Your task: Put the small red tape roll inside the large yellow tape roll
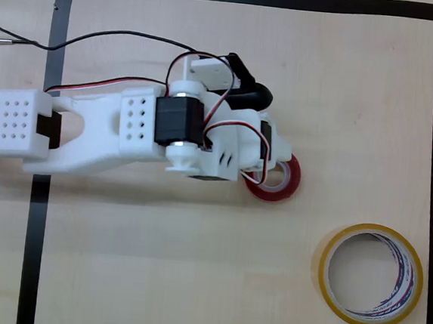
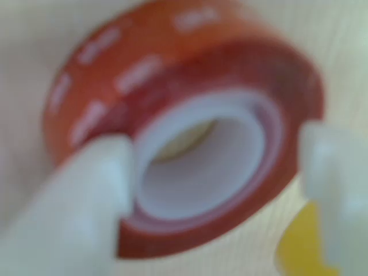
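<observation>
Small red tape roll (image 2: 190, 115), glossy red, white inner core, blurred close-up, between the white fingers of the gripper (image 2: 215, 172)

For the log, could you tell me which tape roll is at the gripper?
The small red tape roll, at the gripper; the large yellow tape roll lies apart, lower right in the overhead view.

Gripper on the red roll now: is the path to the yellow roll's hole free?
Probably yes. The gripper straddles the small red tape roll, and bare table separates it from the large yellow tape roll, which lies flat with its hole open.
</observation>
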